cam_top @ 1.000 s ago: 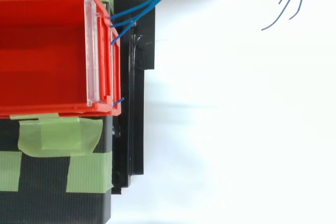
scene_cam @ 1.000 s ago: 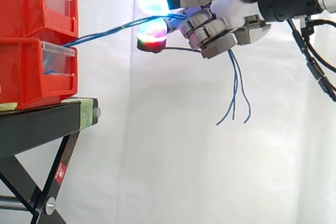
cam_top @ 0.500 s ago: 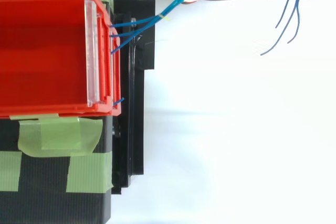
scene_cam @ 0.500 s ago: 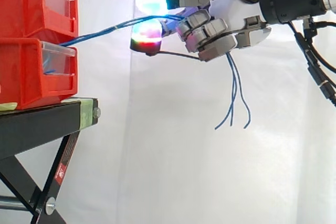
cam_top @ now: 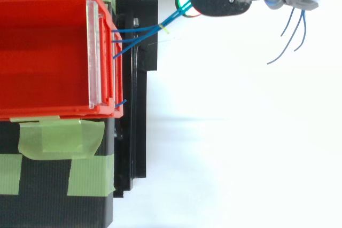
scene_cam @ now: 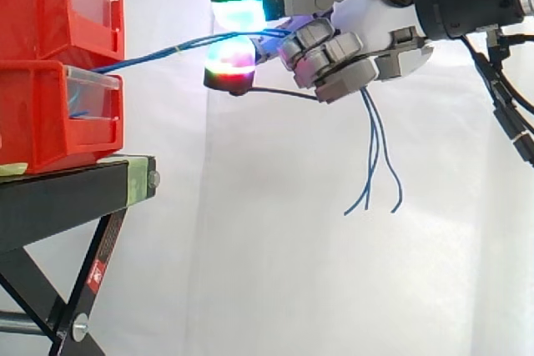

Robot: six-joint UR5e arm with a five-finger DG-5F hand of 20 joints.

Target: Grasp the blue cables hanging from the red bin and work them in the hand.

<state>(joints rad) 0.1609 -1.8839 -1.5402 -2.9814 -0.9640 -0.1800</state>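
Hand [scene_cam: 367, 18] closed on cables [scene_cam: 158, 54], right of the bins [scene_cam: 37, 122].
Cables slope up from the bins' front into curled fingers; loose ends hang below the hand. Black stand [scene_cam: 75, 189], green-taped, carries the bins; white curtain [scene_cam: 275, 281] behind.

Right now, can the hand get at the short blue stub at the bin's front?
Probably not as is: the hand is shut on the cables. The way to the stub at the bin looks open.
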